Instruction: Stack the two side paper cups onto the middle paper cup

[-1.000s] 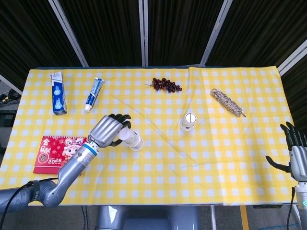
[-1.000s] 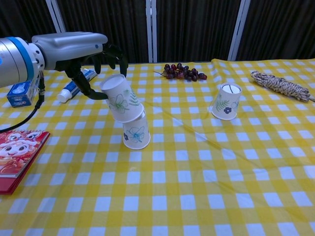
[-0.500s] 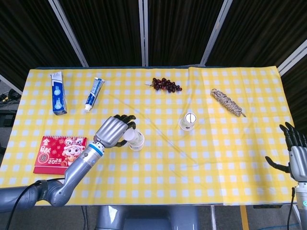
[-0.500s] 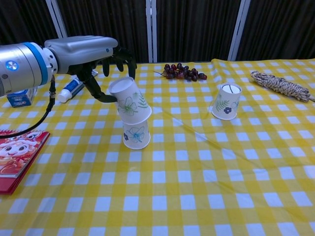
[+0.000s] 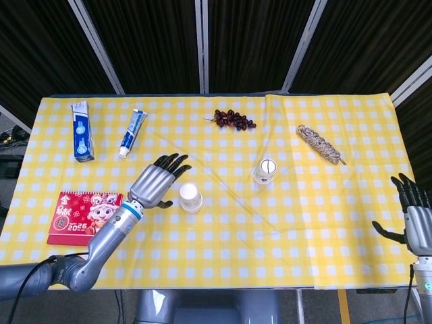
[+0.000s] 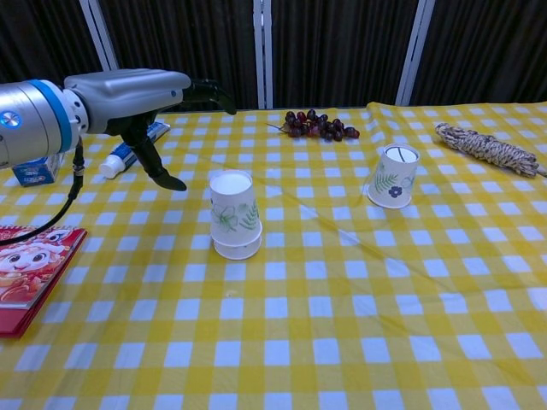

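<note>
Stack: two white paper cups with green leaf print (image 6: 234, 224), upside down and nested one over the other, sit left of the table's middle, nearer the front edge than the back.
Remaining cup: a white paper cup with a leaf and blue flower print (image 6: 393, 176), also upside down, stands alone to the right of the stack, a little nearer the back edge, well apart from it.
Left hand: the grey left hand (image 5: 156, 183) hovers just beside the stack on its left, fingers spread, holding nothing.
Right hand: the right hand (image 5: 413, 216) waits off the table's right edge near the front corner, fingers apart and empty.
Key relation: the lone cup lies between stack and right hand, upright on its rim; judging by position, the right hand's side suits it, reaching in toward the back-left.
</note>
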Tool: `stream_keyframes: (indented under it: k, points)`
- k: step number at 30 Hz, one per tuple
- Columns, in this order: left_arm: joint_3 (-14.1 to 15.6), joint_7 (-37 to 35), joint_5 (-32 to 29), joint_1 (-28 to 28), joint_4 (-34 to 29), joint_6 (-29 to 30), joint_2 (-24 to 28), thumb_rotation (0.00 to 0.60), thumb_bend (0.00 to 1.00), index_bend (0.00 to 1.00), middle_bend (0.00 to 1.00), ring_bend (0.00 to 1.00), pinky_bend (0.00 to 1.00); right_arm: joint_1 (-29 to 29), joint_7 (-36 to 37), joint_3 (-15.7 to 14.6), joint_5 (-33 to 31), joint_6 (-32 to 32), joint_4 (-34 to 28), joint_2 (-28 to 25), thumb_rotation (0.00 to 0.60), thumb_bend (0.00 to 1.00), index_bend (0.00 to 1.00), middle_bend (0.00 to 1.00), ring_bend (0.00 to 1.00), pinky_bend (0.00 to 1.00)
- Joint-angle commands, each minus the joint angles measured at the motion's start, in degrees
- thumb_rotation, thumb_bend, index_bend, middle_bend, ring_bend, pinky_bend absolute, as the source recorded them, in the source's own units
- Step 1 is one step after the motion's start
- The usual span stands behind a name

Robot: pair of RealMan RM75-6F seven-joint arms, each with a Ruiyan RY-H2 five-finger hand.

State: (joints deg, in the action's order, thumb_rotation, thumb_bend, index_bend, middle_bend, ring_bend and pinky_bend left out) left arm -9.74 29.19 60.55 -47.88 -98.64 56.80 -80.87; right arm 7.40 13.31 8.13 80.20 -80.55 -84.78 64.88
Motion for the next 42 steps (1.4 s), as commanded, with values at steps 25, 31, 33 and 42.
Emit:
stream_keyframes:
  k: [25, 31, 33, 42]
  points:
    - [13.69, -18.66, 21.18, 29.45, 5.20, 32.26, 10.86, 0.600, 0.14, 0.01, 0.00, 0.00, 0.03, 13.02, -17.07, 4.03, 1.71, 10.09, -5.27, 4.50, 0.600, 0.08, 0.14, 0.01, 0.00, 0.03]
    - [11.80, -22.60, 20.75, 31.49, 7.14, 32.88, 10.59, 0.600, 0.14, 0.01, 0.00, 0.00, 0.02, 24.22, -29.48, 8.74, -5.70, 21.04, -7.24, 10.28, 0.600, 0.08, 0.21, 0.06, 0.00, 0.09]
    - [11.31, -23.67, 20.41, 31.61, 7.64, 31.87, 10.91, 0.600, 0.14, 0.01, 0.00, 0.00, 0.01, 27.29, -32.44, 9.86, -9.25, 23.78, -6.60, 12.65, 0.600, 0.08, 0.22, 0.07, 0.00, 0.09]
    - [9.38, -26.44, 20.67, 32.22, 8.38, 30.13, 11.55, 0.600, 0.14, 0.00, 0.00, 0.00, 0.00, 36.39, -41.26, 11.67, -23.23, 29.89, 1.64, 20.75, 0.600, 0.09, 0.26, 0.08, 0.00, 0.09]
